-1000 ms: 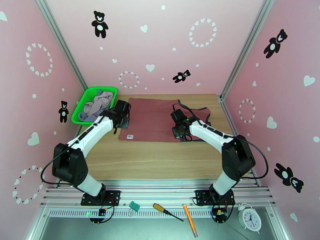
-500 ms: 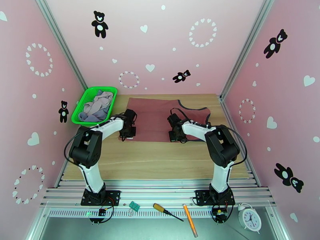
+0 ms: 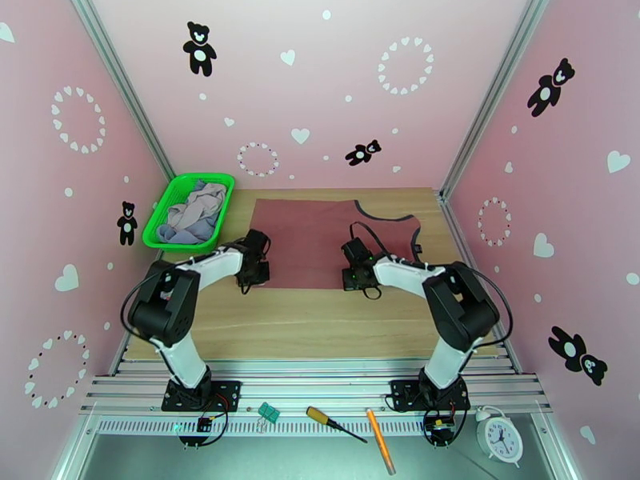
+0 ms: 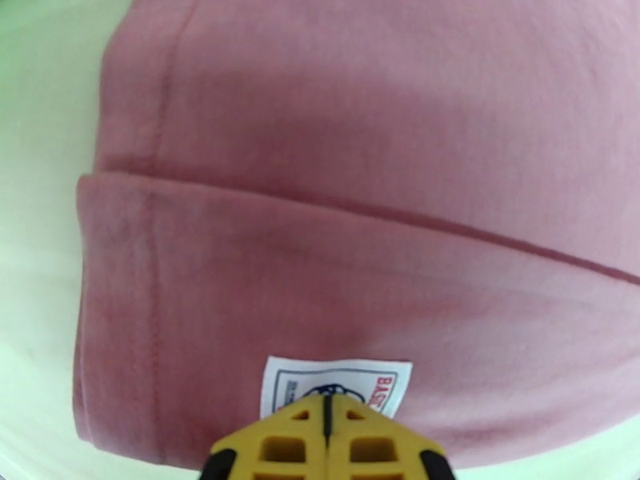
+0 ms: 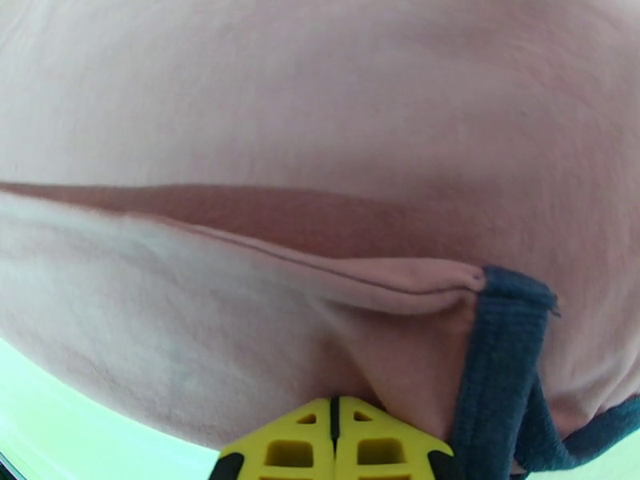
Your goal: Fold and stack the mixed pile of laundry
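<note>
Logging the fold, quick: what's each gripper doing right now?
Left gripper: closed, pinching the red top at its label.
Right gripper: closed, pinching the same top beside its dark trim.

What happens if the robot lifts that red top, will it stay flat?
Probably not: the red top lies folded over itself and puckers at the right claw, so it looks floppy. Its thin cloth seems light, and would likely sag between pinches.

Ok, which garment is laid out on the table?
The rust-red top with dark trim; the grey and blue-grey pieces lie crumpled in the green basket.
</note>
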{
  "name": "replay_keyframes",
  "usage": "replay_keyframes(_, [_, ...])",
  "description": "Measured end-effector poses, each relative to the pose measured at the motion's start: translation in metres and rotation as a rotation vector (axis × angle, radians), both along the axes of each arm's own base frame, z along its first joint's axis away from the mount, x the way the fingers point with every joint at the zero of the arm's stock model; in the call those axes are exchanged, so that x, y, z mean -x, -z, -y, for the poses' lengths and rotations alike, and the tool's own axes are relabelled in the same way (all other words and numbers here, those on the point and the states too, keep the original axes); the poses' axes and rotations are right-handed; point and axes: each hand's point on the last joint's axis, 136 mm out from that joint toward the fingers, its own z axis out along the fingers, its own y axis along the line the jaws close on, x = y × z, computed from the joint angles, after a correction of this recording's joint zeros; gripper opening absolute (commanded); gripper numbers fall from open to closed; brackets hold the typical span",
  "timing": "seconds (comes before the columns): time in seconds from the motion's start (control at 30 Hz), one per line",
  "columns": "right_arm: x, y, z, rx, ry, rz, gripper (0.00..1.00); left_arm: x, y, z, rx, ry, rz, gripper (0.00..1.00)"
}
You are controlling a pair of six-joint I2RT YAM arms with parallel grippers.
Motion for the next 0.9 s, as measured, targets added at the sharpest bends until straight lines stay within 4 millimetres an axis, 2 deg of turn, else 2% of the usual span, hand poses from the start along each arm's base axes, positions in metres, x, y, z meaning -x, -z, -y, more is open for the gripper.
replay_keyframes(0.17, [0.036,0.001,-0.004,0.028,-0.014,0.009,0.00,0.038,0.001,-0.005,0.020,-0.018,-0.017,0.00])
replay_keyframes(0.37, [0.077,0.000,0.000,0.047,0.000,0.013,0.00,0.067,0.001,-0.010,0.046,-0.039,-0.024,0.01])
replay_keyframes(0.47, [0.092,0.000,0.013,0.064,0.033,0.011,0.00,0.077,0.001,-0.010,0.058,-0.044,-0.023,0.03])
replay_keyframes(0.57, [0.105,-0.002,0.036,0.112,0.073,0.004,0.00,0.085,0.000,-0.008,0.064,-0.036,-0.024,0.12])
replay_keyframes(0.67, [0.110,-0.010,0.051,0.152,0.095,0.015,0.01,0.096,-0.001,-0.003,0.058,-0.012,-0.045,0.28])
replay_keyframes(0.77, [0.107,-0.025,0.058,0.169,0.096,0.036,0.09,0.104,-0.011,0.002,0.050,0.010,-0.063,0.38])
replay_keyframes(0.83, [0.099,-0.040,0.056,0.161,0.089,0.058,0.14,0.098,-0.031,0.005,0.041,0.025,-0.048,0.43])
replay_keyframes(0.9, [0.086,-0.059,0.054,0.140,0.082,0.086,0.19,0.076,-0.066,0.009,0.035,0.032,0.021,0.44])
